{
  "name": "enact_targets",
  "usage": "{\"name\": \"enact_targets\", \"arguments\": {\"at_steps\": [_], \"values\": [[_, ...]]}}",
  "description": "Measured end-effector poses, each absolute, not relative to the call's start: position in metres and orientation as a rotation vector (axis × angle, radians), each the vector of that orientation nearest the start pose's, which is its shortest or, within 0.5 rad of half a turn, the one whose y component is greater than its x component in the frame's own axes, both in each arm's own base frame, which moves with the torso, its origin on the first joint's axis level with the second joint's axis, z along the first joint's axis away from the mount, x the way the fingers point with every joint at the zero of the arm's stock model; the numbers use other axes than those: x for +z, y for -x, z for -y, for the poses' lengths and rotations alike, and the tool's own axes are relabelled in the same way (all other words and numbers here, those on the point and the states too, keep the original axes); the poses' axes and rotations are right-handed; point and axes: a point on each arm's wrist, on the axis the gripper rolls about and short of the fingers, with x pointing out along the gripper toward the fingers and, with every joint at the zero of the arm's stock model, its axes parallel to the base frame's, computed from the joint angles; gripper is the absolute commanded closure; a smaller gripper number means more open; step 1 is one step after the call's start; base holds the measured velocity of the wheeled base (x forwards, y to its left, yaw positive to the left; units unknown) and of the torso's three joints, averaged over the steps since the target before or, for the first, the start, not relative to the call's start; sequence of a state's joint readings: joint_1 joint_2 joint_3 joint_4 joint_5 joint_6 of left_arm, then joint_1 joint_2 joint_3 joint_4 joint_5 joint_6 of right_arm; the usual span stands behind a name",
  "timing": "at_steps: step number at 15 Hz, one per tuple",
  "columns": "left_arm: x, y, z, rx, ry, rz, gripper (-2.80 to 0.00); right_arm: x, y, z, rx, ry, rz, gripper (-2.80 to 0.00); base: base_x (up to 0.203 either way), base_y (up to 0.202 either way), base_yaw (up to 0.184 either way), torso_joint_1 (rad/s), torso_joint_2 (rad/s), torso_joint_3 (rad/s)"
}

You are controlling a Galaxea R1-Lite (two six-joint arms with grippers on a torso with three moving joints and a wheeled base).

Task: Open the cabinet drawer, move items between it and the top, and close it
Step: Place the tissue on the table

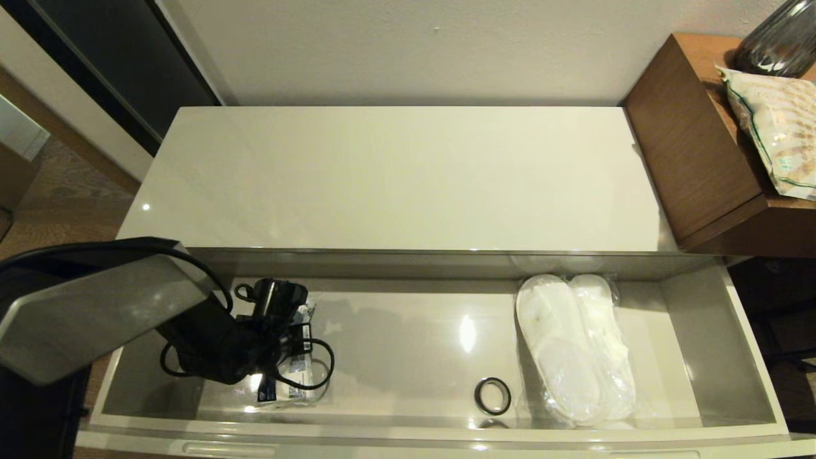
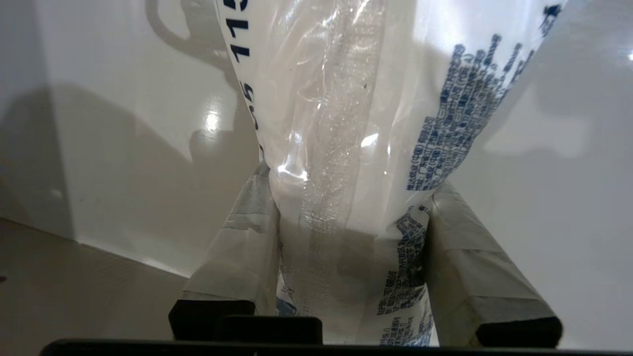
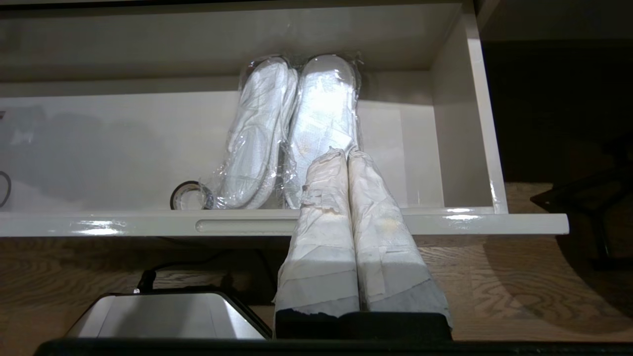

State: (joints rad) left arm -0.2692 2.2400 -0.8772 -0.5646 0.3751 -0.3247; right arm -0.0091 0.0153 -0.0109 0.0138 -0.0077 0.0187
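The cabinet drawer [image 1: 752,357] is pulled out below the glossy cream top [image 1: 395,178], which is bare. My left gripper [image 1: 280,344] reaches down into the drawer's left part. It is shut on the small white pack with blue print [image 1: 294,376], which sits pinched between the taped fingers [image 2: 247,237] in the left wrist view, where the pack [image 2: 356,123] fills the middle. The wrapped white slippers [image 1: 574,344] lie in the drawer's right part. My right gripper [image 3: 346,153] is shut and empty, in front of the drawer's front rim [image 3: 460,220] near the slippers [image 3: 296,128]; it is outside the head view.
A small black ring [image 1: 492,395] lies on the drawer floor just left of the slippers. A brown wooden box [image 1: 688,146] stands at the top's right end, with a beige snack bag [image 1: 774,127] on it. A handle slot [image 3: 242,226] runs along the front rim.
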Motion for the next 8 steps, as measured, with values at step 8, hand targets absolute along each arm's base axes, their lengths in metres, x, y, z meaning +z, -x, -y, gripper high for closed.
{"name": "enact_targets", "arguments": {"at_steps": [8], "values": [[0.02,-0.341,0.091,0.207,0.055,-0.721,0.0,0.077,0.022,0.0,-0.017,-0.018,-0.017,0.0,0.0,0.0,0.0,0.0,0.0,0.0]]}}
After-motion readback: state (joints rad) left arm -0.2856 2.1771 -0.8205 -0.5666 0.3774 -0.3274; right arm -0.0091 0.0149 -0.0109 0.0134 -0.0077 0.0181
